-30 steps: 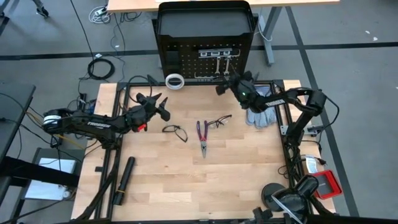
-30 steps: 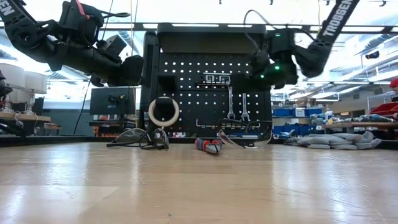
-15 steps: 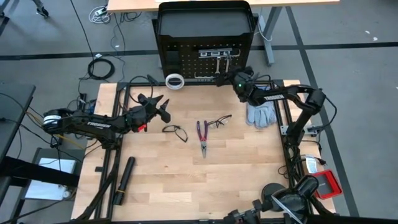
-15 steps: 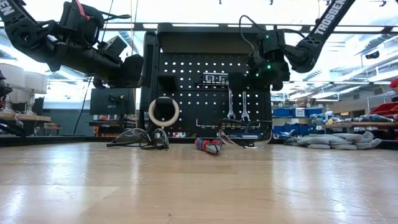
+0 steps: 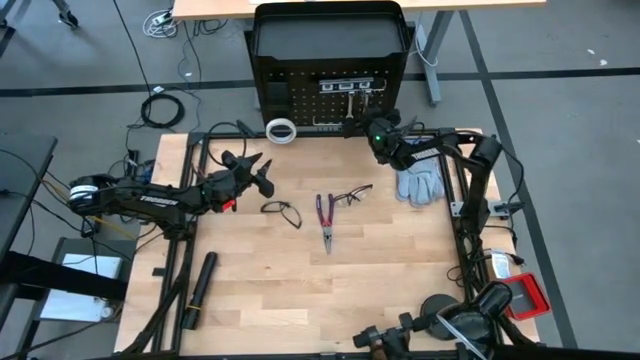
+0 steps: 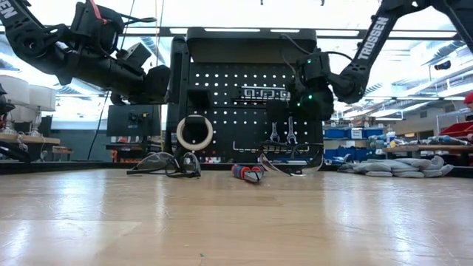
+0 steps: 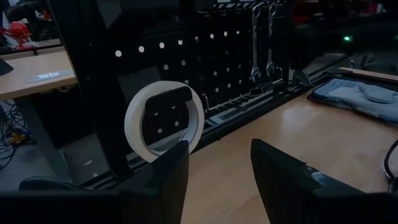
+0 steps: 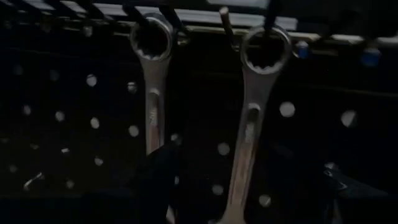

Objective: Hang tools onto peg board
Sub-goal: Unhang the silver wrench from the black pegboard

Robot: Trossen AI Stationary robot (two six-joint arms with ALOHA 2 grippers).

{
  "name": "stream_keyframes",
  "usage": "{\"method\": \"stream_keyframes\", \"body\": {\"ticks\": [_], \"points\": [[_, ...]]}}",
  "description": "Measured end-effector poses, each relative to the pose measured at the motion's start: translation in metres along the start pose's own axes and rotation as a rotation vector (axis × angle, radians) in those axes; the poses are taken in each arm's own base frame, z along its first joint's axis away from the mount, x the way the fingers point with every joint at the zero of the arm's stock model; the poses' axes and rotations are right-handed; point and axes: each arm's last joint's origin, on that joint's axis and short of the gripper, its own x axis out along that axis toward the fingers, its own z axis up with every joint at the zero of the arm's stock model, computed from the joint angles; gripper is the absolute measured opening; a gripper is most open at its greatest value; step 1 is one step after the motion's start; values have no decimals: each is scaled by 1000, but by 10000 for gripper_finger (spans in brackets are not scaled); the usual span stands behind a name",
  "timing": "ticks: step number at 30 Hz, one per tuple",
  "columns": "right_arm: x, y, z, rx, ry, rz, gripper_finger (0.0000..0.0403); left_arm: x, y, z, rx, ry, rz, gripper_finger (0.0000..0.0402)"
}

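Black perforated metal, the big upright peg board [image 5: 330, 60], fills your view at the table's [image 5: 380, 280] far edge. Your right end effector [image 5: 362, 130] has pushed in close over the last second, fingers apart around the two silver wrenches [image 8: 249, 118] on their hooks, so that hang looks done. Your left end effector [image 5: 262, 172] waits open, unmoved, near the white tape ring [image 5: 282, 130]. Red-and-blue-handled pliers [image 5: 325, 215] and both black-framed glasses [image 5: 282, 211] lie flat, unhung.
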Motion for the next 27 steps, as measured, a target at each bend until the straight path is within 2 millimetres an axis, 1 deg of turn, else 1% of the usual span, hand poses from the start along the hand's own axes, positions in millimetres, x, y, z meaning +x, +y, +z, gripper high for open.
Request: {"method": "stream_keyframes", "body": {"ticks": [3,5,8,12,20,27], "points": [[7,5,4,-39,-4,-34,248,0,0,0,1,1,0,177],[8,5,8,-37,-14,-67,248,0,0,-1,4,5,1,177],[8,6,11,-28,-26,-71,248,0,0,-1,5,6,0,177],[10,3,12,-15,-30,-93,245,0,0,0,15,0,0,177],[15,-4,14,10,-41,-127,224,0,0,0,24,-3,0,177],[18,-3,16,-3,-29,-141,215,0,0,1,24,-4,0,177]]}}
